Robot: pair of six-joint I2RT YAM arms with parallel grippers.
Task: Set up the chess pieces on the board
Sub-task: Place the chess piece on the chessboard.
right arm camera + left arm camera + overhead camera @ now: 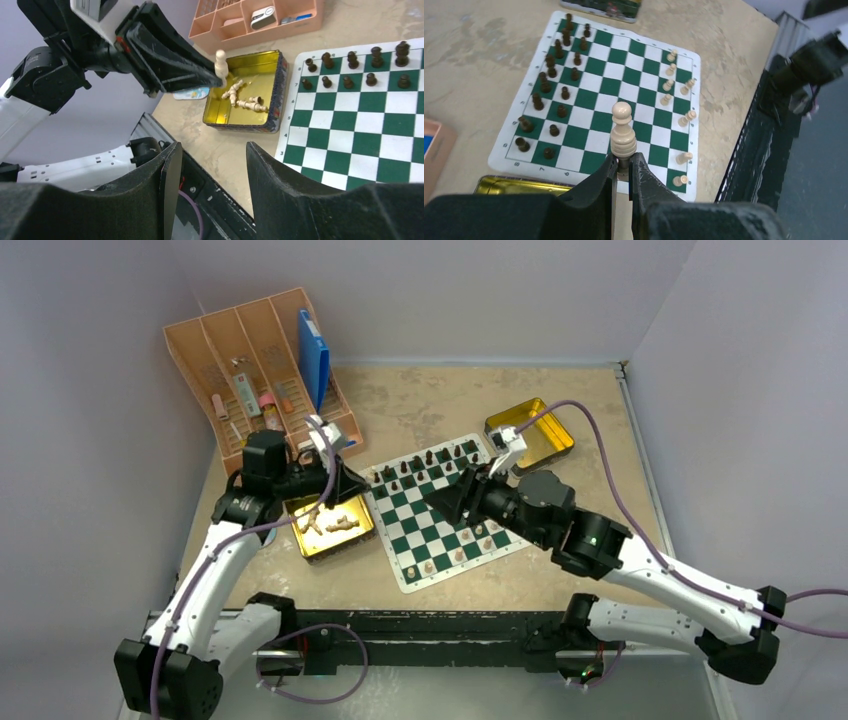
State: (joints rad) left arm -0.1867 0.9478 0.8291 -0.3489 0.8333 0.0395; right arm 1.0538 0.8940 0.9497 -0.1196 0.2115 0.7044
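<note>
Here the left gripper (624, 167) pinches a light chess piece (622, 127) above the gold tin (260, 75).
The right gripper (210, 150), jaws apart and empty, hovers over the board (610, 86), hiding its middle; light chessmen (687, 116) line the near side, dark chessmen (565, 93) the far, an orange organiser (215, 345) beyond.

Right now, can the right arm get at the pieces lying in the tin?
Probably not safely: the left tool, shut on a piece, hangs over that tin, in the right tool's way to the loose pieces.
</note>
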